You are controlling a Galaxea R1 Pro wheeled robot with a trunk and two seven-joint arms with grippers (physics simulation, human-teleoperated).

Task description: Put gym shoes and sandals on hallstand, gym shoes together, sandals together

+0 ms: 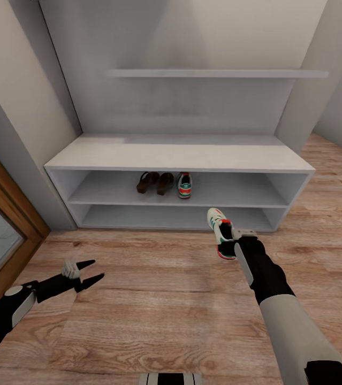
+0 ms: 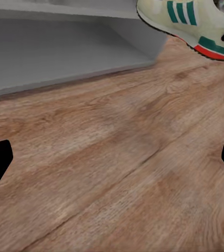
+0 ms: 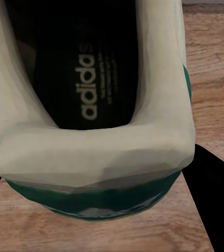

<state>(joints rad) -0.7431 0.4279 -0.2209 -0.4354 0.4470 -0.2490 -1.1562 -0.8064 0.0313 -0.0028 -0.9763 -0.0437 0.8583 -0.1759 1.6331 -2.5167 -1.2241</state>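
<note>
Where pale walls meet, wood-plank corridor floor (image 1: 154,315) fronts the hallstand (image 1: 179,158).

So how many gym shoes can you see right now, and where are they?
2. One gym shoe sits on the hallstand's upper shelf tier, right of the sandals. The other gym shoe is held in the right gripper above the corridor floor.

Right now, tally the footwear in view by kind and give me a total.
Brown open-toe sandals on the pale grey hallstand's upper shelf tier: 2
White lace-up gym shoe with green stripes beside them on that shelf: 1
Matching gym shoe held in the right gripper above the wood-grain floor: 1
Total: 4
</note>
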